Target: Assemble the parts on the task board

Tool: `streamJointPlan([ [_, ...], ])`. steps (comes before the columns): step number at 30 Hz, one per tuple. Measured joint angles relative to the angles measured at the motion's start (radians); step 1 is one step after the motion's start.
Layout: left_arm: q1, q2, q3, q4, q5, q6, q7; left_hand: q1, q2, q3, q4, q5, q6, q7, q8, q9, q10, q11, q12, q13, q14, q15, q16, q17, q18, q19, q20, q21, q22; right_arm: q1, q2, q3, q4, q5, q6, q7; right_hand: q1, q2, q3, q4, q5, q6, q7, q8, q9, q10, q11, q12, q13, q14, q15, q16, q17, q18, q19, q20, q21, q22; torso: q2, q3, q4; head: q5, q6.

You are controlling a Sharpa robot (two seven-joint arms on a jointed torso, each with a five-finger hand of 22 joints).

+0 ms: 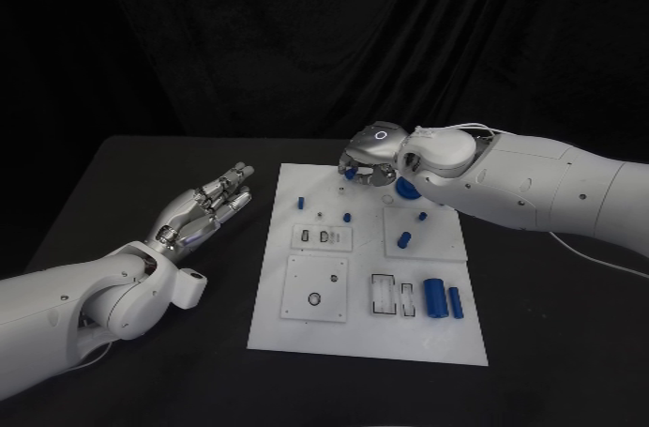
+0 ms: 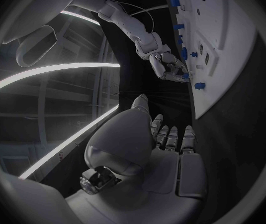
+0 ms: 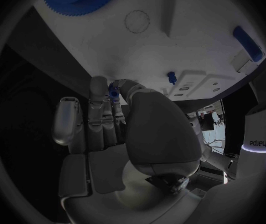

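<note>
The task board [image 1: 365, 338] is a white plate lying in the middle of the black table [image 1: 135, 174], occupying the centre of the head view. The left hand [image 1: 205, 210] rests left of centre in that view, beside the board's left edge and apart from it, palm open; its fingers [image 1: 233, 185] are extended and lie close together, pointing toward the upper right, and hold nothing. The right hand [image 1: 373, 164] is at the upper centre of the head view, over the far edge of the board. In the right wrist view its fingers [image 3: 98, 107] are drawn together side by side, and a small blue part [image 3: 113, 91] is pinched between the thumb and a fingertip, close above the white surface. Just right of that hand in the head view lies a blue gear [image 1: 407, 189] at the board's far edge; the right wrist view shows its toothed rim at the upper left of the circle. A large blue cylinder [image 1: 435, 298] and a thinner blue cylinder [image 1: 458, 302] lie side by side at the lower right of the board, next to two outlined rectangular slots [image 1: 387, 295]. A small blue peg [image 1: 300, 202] stands near the board's upper left.
</note>
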Motion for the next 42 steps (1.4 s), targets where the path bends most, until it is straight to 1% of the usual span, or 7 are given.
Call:
streamJointPlan([
  [12,0.000,0.003,0.000,-0.006,0.000,0.005,0.000,0.004,0.004,0.003,-0.003,0.000,0.009,0.009,0.000,0.000,-0.004,0.004,0.000,0.000,0.000,0.000,0.000,0.000,0.016,0.000,0.007,0.000,0.000,-0.001,0.004,0.000,0.000,0.001,-0.007,0.000,-0.004,-0.004,0.004,0.003,0.000,-0.001,0.000,-0.002,0.000,0.000,0.000,-0.001,0.000,-0.001,0.001,-0.002,-0.004,0.000,0.000,0.000,-0.004,0.000,0.000,-0.0012,0.0000,0.001,-0.001],
  [19,0.000,0.004,0.000,-0.006,0.000,0.007,0.000,0.004,0.004,0.003,-0.003,0.000,0.009,0.009,0.000,0.001,-0.004,0.004,0.000,0.000,0.000,0.000,0.000,0.000,0.016,0.000,0.007,0.000,0.000,-0.002,0.007,-0.001,0.000,0.011,-0.007,0.001,-0.004,-0.004,0.007,0.007,0.000,-0.029,-0.019,-0.022,0.000,-0.022,0.011,-0.009,-0.003,-0.007,0.007,-0.006,-0.009,0.000,-0.004,0.004,-0.012,-0.003,0.000,-0.0014,-0.0011,0.001,0.000],
  [22,0.000,0.004,0.000,-0.006,0.000,0.007,0.000,0.004,0.004,0.003,-0.003,0.000,0.009,0.009,0.000,0.001,-0.004,0.004,0.000,0.000,0.000,0.000,0.000,0.000,0.016,0.000,0.007,0.000,0.000,-0.002,0.008,-0.001,0.000,0.014,-0.002,0.000,-0.018,-0.017,0.014,0.014,0.000,-0.095,-0.043,-0.031,-0.017,-0.082,0.018,-0.009,-0.014,-0.028,0.015,-0.019,-0.014,0.000,-0.031,0.008,-0.038,-0.022,0.000,-0.0014,-0.0013,0.001,0.000],
  [26,0.000,0.004,0.000,-0.007,0.000,0.007,0.000,0.004,0.004,0.003,-0.003,0.000,0.012,0.012,0.000,0.001,-0.004,0.004,0.000,0.000,0.000,0.000,0.000,0.000,0.016,0.004,0.011,0.000,0.000,-0.002,0.008,-0.001,0.001,0.019,0.014,-0.005,-0.026,-0.026,-0.025,0.000,0.000,-0.348,-0.104,-0.039,-0.089,-0.289,0.033,-0.009,-0.032,-0.081,0.029,-0.040,-0.026,0.000,-0.105,0.022,-0.115,-0.083,0.000,-0.0014,-0.0018,0.001,0.000],
  [33,0.000,0.004,0.000,-0.008,0.000,0.008,0.000,0.004,0.004,0.003,-0.003,0.000,0.012,0.012,0.000,0.001,-0.004,0.004,0.000,0.000,0.000,0.000,0.000,0.000,0.016,0.004,0.011,0.000,0.000,-0.003,-0.005,0.000,0.004,0.024,0.024,-0.017,-0.019,-0.011,-0.082,-0.026,0.000,-0.532,-0.129,-0.051,-0.148,-0.413,0.038,-0.009,-0.024,-0.114,0.036,-0.045,-0.034,0.016,-0.149,0.034,-0.175,-0.115,0.000,-0.0013,-0.0021,0.004,0.001],
  [38,0.000,0.000,0.000,-0.008,0.000,0.008,0.000,0.004,0.004,0.003,-0.003,0.000,0.012,0.012,0.000,0.001,-0.004,0.004,0.000,0.000,0.000,0.000,0.000,0.000,0.015,0.004,0.011,0.000,0.000,-0.002,-0.036,0.002,0.027,0.026,-0.007,-0.024,-0.005,0.003,-0.088,-0.033,0.000,-0.539,-0.125,-0.051,-0.153,-0.409,0.034,-0.009,-0.016,-0.117,0.033,-0.049,-0.038,0.016,-0.158,0.035,-0.186,-0.120,0.000,-0.0011,-0.0019,0.006,0.007],
  [42,0.000,-0.004,0.000,-0.008,0.000,0.009,0.000,0.004,0.004,0.003,-0.003,0.000,0.012,0.012,0.000,0.001,-0.004,0.004,0.000,0.000,0.000,0.000,0.000,0.000,0.016,0.002,0.013,0.000,0.000,0.006,-0.071,0.002,0.060,0.033,-0.049,-0.032,0.003,0.015,-0.094,-0.039,0.000,-0.478,-0.079,-0.042,-0.151,-0.365,0.026,-0.001,0.005,-0.117,0.033,-0.049,-0.043,0.016,-0.155,0.032,-0.186,-0.109,0.000,-0.0009,-0.0019,0.006,0.010],
])
